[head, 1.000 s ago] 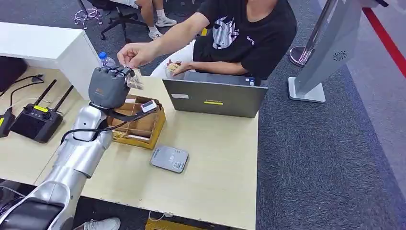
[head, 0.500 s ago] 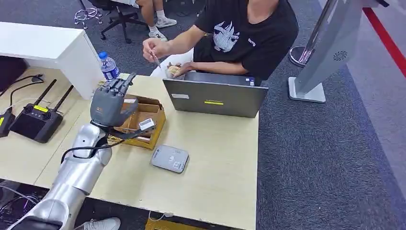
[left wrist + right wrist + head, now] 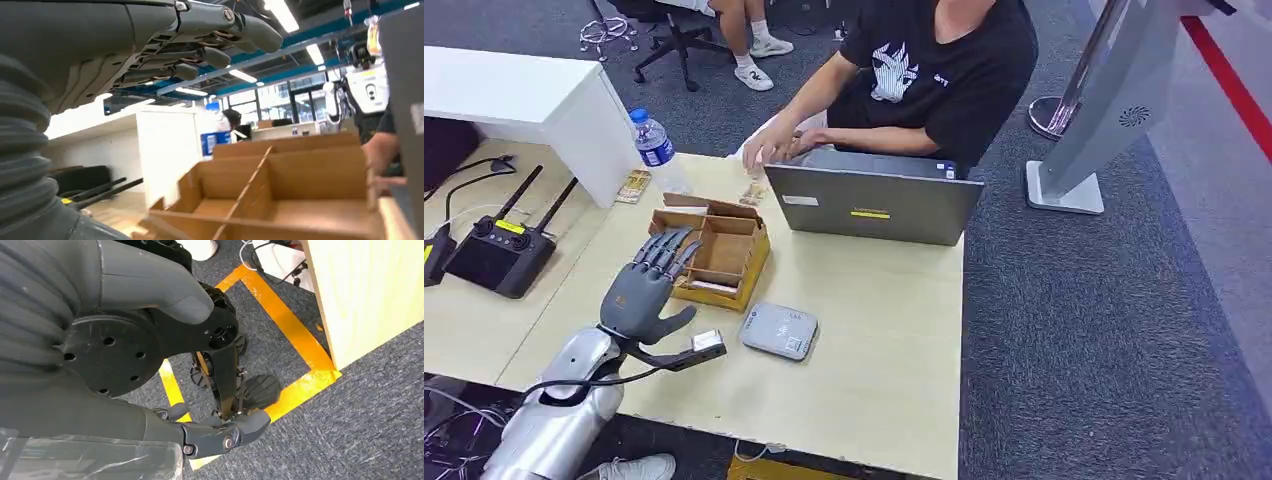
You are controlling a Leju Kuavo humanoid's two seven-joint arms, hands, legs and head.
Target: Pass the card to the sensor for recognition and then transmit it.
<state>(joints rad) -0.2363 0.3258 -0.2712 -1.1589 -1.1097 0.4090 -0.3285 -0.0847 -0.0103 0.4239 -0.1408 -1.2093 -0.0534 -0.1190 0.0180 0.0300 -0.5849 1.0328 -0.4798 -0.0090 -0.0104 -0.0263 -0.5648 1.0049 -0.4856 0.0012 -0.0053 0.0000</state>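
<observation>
Your left hand (image 3: 641,290) hovers, fingers spread and empty, over the tabletop (image 3: 879,330) beside the cardboard box (image 3: 714,250). The card lies by the person's hand (image 3: 769,155) near the laptop (image 3: 871,205). Your right hand hangs by the floor, open and empty. Withdraw slowly, avoiding the sensor (image 3: 778,331).

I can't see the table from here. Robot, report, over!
Left hand open, empty, over table beside cardboard box. Right hand hanging by the floor, empty. Card: on table by the person's hand near the laptop. Sensor unblocked.
</observation>
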